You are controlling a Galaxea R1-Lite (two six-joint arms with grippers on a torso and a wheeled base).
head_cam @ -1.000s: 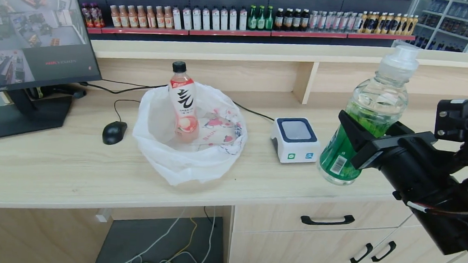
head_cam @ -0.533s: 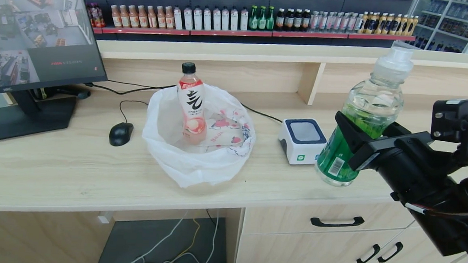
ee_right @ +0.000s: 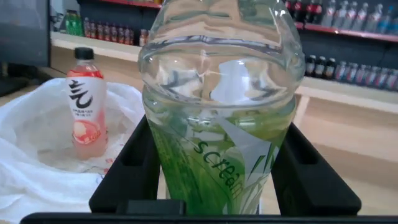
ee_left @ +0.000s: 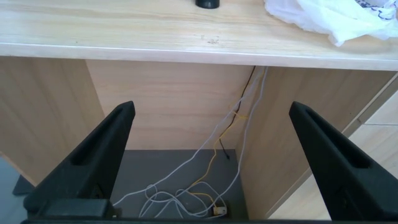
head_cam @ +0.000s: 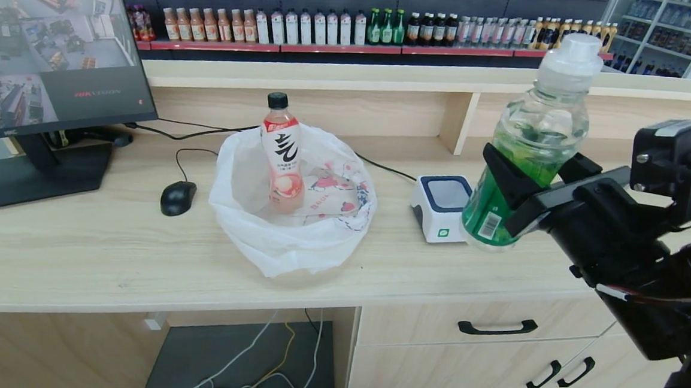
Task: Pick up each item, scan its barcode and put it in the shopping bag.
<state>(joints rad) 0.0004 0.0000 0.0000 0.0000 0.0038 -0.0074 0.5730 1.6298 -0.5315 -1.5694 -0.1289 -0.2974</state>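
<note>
- Drinks bottles at the light wood desk [head_cam: 108, 251]: 2.
  - 1 clear plastic bottle w/ green label & white cap [head_cam: 541, 128], raised off the desk twd its right end.
  - 1 pink-labelled bottle w/ black cap [head_cam: 282, 154], upright in the bag.
- White plastic shopping bag [head_cam: 294, 245]: 1, mid-desk.
- White box-shaped barcode scanner w/ dark window [head_cam: 441, 206]: 1, on the bag's right side.
- Black computer mouse [head_cam: 178, 198]: 1, on the bag's left side.
- Black flat monitor on stand [head_cam: 48, 50]: 1, back-left corner.
- Black cabinet handles [head_cam: 497, 328]: 3, on the fronts under the desk's right half.
- Shelf bottles [head_cam: 331, 28] behind the desk: 1 long row, too small for an exact no.
</note>
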